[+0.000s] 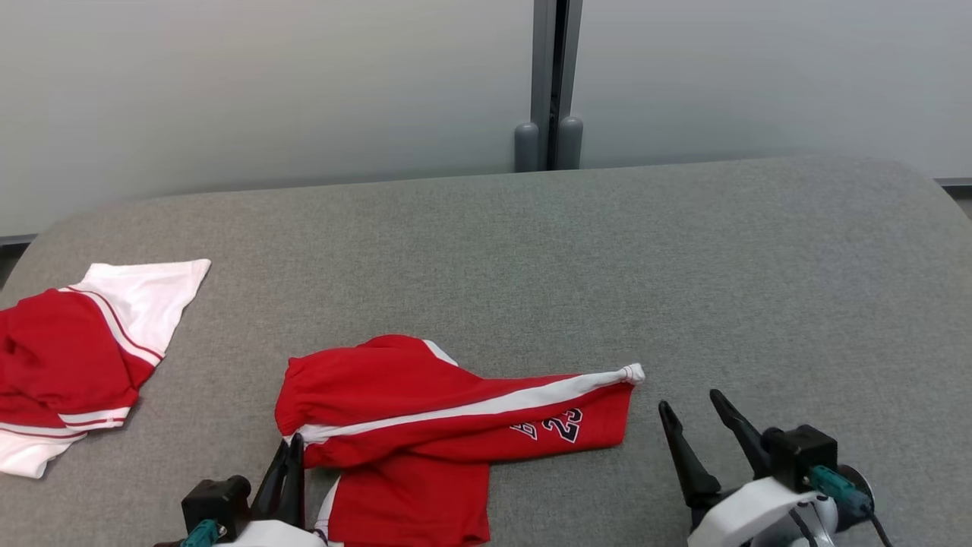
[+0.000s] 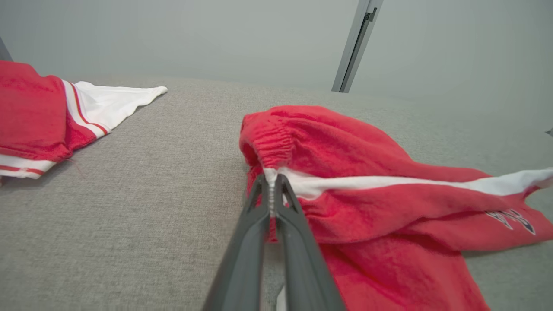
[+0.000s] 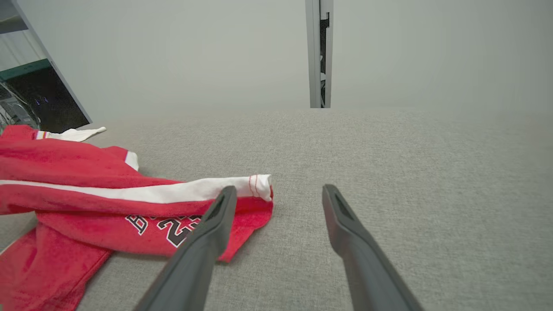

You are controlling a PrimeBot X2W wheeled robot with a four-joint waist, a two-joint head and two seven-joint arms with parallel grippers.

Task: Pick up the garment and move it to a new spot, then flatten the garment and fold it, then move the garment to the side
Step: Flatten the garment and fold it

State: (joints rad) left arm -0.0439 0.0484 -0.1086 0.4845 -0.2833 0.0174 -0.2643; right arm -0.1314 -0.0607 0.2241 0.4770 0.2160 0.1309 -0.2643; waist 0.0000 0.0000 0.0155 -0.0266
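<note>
Red shorts with a white stripe (image 1: 395, 410) lie on the grey fabric counter (image 1: 607, 251); the left pincer (image 1: 292, 444) pinches their waistband, the right pincer (image 1: 689, 401) stands spread.

surface: grey fabric table (image 1: 683, 266) | centre-front: red shorts (image 1: 395, 395) | left edge: red-white garment (image 1: 61, 357)

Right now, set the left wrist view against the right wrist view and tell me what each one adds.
Left wrist view: the left gripper shut on the gathered waistband of the red shorts with a white side stripe. Right wrist view: the open right gripper beside the shorts' hem, and the readable 23 print. Both: the shorts, the grey fabric-covered surface and the grey metal wall post.
</note>
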